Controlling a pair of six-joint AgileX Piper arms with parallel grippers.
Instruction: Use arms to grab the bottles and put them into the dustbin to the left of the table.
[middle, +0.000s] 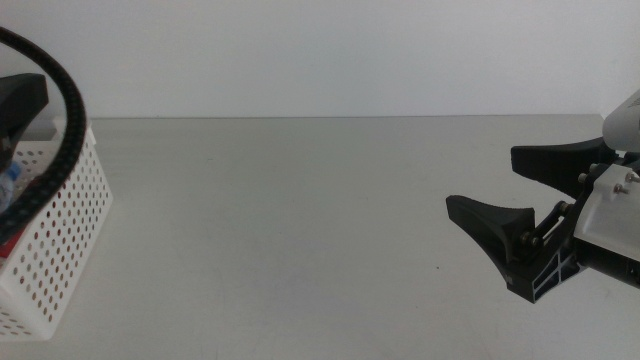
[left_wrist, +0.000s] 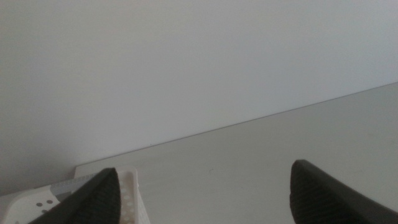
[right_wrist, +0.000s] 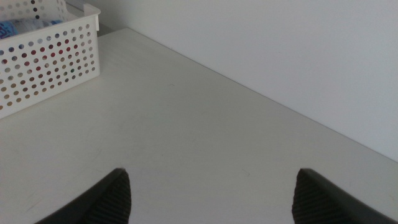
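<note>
No bottle is lying anywhere on the visible part of the desk (middle: 300, 220). What can be seen of the bottles is showing inside the dustbin (middle: 62, 235), a white basket with rows of small holes standing at the desk's left edge. In the middle view a patch of blue and clear plastic, probably the water bottle (middle: 12, 183), is peeking over the near rim, and something red is showing through the holes. The right wrist view is also catching blue and white packaging (right_wrist: 18, 26) inside the basket, too partial to tell which way it is lying.

The left gripper (left_wrist: 205, 193) is hovering over the dustbin's end of the desk with its fingers spread wide and nothing between them; the basket's rim is sitting just beside one fingertip. In the middle view only that arm's dark body and a black cable (middle: 55, 120) are crossing above the basket.

The right gripper (middle: 520, 200) is waiting at the desk's right edge, well apart from the dustbin, its fingers also spread and holding nothing.

The desk surface is plain, matte and off-white, running back to a bare pale wall (middle: 320, 55). Judging from this, the sorting is looking finished or nearly so, with no object left for either arm to reach.
</note>
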